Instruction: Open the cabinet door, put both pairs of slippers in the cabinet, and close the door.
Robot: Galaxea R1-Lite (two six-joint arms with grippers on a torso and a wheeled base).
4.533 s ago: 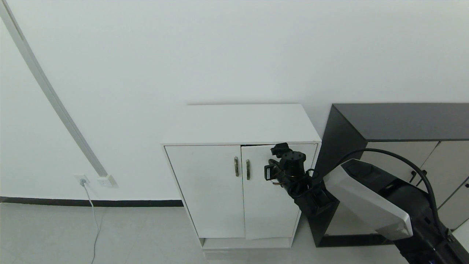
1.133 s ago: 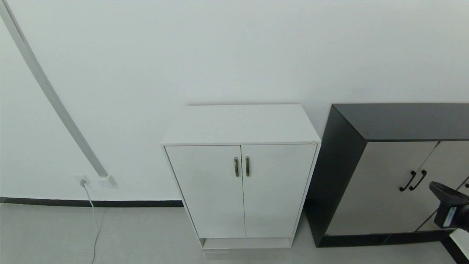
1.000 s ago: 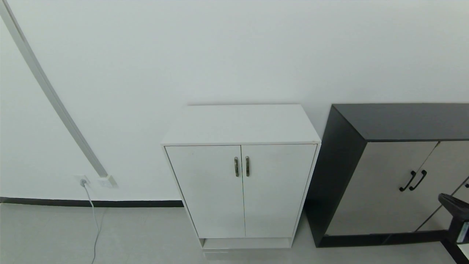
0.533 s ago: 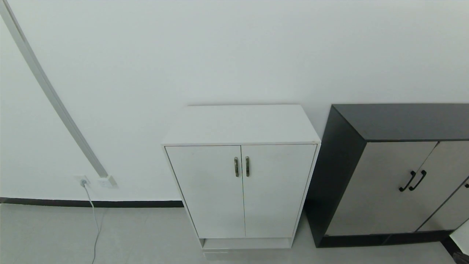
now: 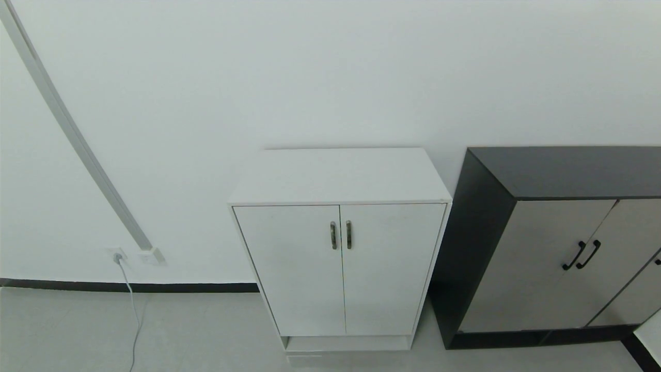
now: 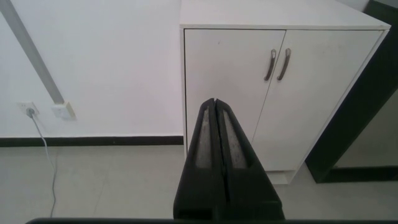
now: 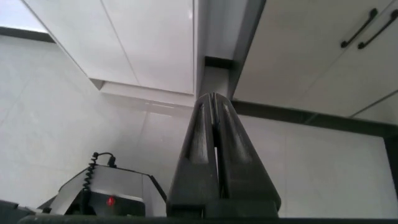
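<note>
Cabinet (image 5: 338,175): white, we see both doors (image 5: 384,268) shut, two upright metal handles (image 5: 333,235) side by side.
Our left jaws: pressed together.
Our right jaws: pressed together.

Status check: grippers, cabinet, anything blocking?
Left gripper shut, empty. Right gripper shut, empty. White cabinet: both doors closed. Dark cabinet close on its right.

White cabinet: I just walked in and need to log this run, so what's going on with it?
Nothing is being handled. The white cabinet stands against the wall, both doors shut, beside a dark cabinet. The left gripper is shut, held in front of it, touching nothing. The right gripper, also shut, hangs low near the floor, facing the gap between the two cabinets. What is inside cannot be seen.
</note>
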